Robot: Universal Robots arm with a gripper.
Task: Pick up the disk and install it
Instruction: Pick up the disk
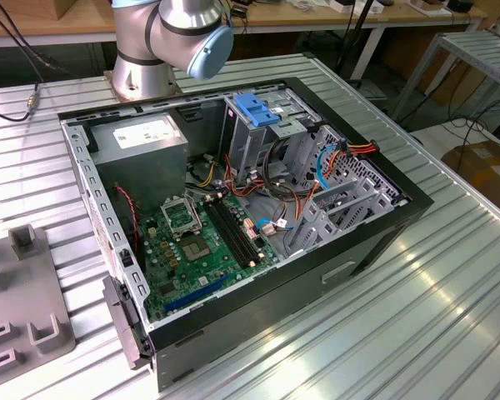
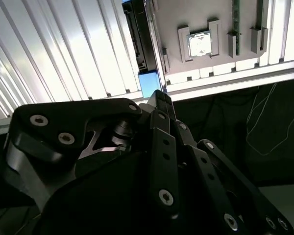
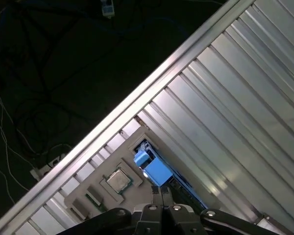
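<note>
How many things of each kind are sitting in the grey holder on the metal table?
Disk with blue frame: 1
Square silver chip: 1
Thin green circuit board: 1
Total: 3

The end effector [image 3: 161,191] is pointed down at the disk [image 3: 156,171], well above it. Its fingers [image 2: 164,132] are pressed together.

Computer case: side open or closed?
Open. In the exterior view the computer case has no side cover: the green motherboard, cables and blue-topped drive cage are exposed.
</note>
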